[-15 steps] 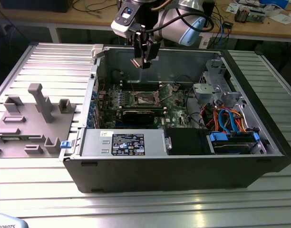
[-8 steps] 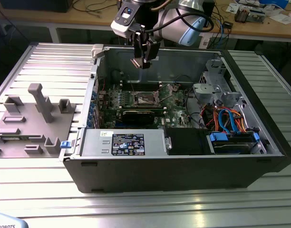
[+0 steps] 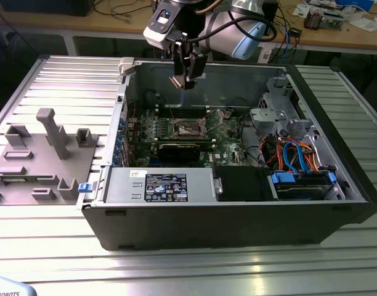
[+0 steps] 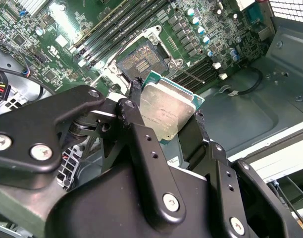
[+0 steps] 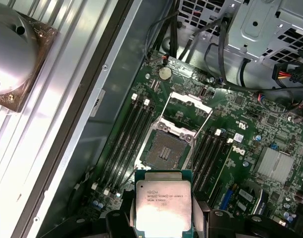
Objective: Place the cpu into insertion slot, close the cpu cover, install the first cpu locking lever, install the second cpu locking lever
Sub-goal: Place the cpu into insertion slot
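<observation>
Only at the first step, by the look of things. Hanging above the open computer case (image 3: 238, 228), toward its far wall in the exterior view: the gripper (image 3: 187, 77), closed partway onto the cpu (image 5: 164, 206) and pinching it by two opposite edges between black fingers (image 4: 136, 129), silvery lid turned toward both wrist views. Held level or nearly so, well clear of the motherboard (image 5: 230, 163) and touching nothing but the fingers. Down below, bare and unoccupied: the insertion slot (image 5: 165, 151), contact field exposed, flanked on either side by rows of memory slots. Just beyond the slot, swung up and back on its hinge: the cpu cover (image 5: 189, 98), green board showing through its open centre. As for the two locking levers, too thin against the board to place with confidence; judged unlatched, given the raised cover. So, of the four steps, none finished: chip not seated, cover not shut, neither lever fastened. Picking up the chip and carrying it over the case evidently done.
</observation>
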Controlling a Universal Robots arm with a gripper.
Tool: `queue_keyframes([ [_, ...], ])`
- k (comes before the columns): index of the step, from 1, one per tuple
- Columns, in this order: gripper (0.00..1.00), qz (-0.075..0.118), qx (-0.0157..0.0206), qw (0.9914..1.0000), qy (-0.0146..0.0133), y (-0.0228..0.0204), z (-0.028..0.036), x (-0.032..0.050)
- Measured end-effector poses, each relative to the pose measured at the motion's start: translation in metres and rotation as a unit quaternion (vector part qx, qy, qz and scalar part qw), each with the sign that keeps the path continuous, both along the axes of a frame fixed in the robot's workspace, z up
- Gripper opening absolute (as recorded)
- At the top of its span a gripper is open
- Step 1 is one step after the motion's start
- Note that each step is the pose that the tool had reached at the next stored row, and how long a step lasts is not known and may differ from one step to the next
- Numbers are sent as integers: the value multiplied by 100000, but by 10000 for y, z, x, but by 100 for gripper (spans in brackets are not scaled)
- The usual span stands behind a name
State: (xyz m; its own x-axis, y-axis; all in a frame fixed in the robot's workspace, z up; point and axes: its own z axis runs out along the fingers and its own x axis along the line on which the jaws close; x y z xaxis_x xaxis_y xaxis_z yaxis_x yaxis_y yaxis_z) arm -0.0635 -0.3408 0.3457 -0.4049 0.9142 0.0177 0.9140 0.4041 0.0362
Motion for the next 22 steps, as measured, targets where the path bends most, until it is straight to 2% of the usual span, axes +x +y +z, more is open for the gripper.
queue_keyframes([
  [22,55,-2097,-11,99978,2,0,-6,0],
])
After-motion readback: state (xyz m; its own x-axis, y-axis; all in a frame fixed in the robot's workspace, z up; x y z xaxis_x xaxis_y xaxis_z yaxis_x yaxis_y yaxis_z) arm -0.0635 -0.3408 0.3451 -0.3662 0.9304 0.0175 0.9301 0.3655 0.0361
